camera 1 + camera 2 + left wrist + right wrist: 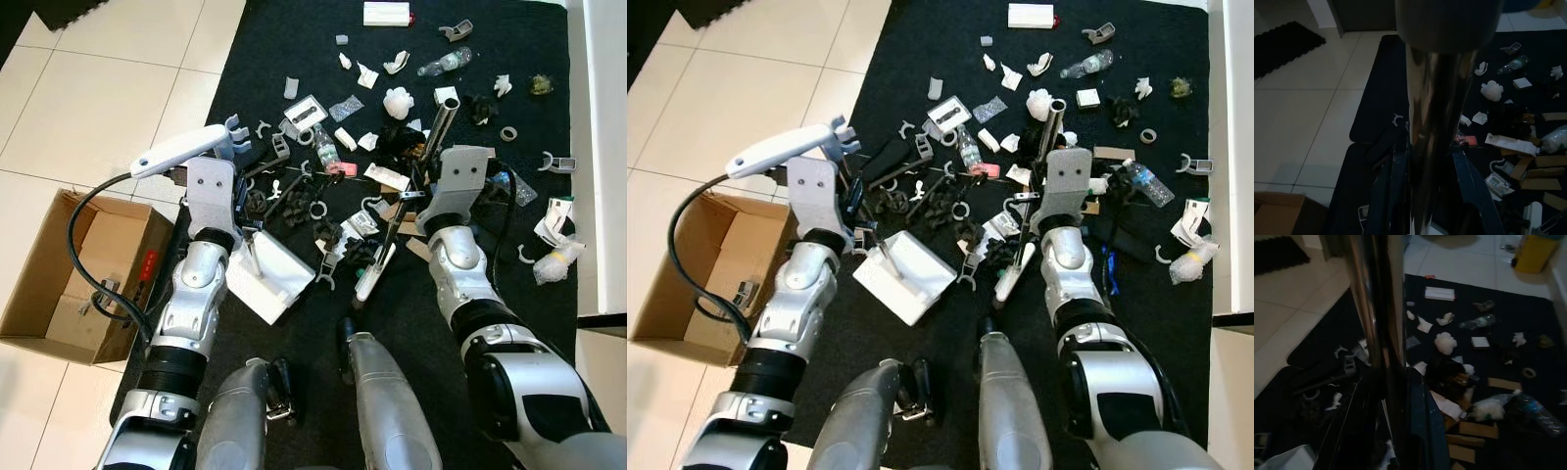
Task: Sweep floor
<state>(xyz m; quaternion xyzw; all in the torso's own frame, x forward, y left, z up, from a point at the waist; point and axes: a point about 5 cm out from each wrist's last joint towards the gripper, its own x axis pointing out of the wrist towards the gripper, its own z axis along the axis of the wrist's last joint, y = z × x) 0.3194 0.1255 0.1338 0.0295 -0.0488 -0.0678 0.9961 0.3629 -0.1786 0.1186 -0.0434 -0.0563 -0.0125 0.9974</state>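
**Q:** Black rug (245,59) on a white tiled floor (98,88): what lies on it?

**A:** Litter, scattered over most of the rug. At the far edge are a flat white box (386,13) and a clear plastic bottle (446,62). Nearer lie a wad of crumpled paper (397,101), a tape roll (508,133), and many small grey clips and cardboard scraps. An open cardboard box (59,284) stands on the tiles just beside the rug's left edge.

**Q:** Where are the sweeping tools?

**A:** A white dustpan (274,279) rests on the rug in front of the left arm, near the thickest litter. Its chrome handle (181,149) rises to the left gripper. The broom pole (441,119), a chrome tube, rises at a tilt from the middle of the litter. Its white lower end (375,269) lies on the rug just right of the dustpan.

**Q:** How do the hands stand?

**A:** The left gripper (1430,196) is closed around a chrome shaft, one dark finger on either side of it. The right gripper (1388,431) clasps the broom pole in the same way, above the litter.

**Q:** Anything else?

**A:** A black cable (83,264) loops from the left forearm over the cardboard box.
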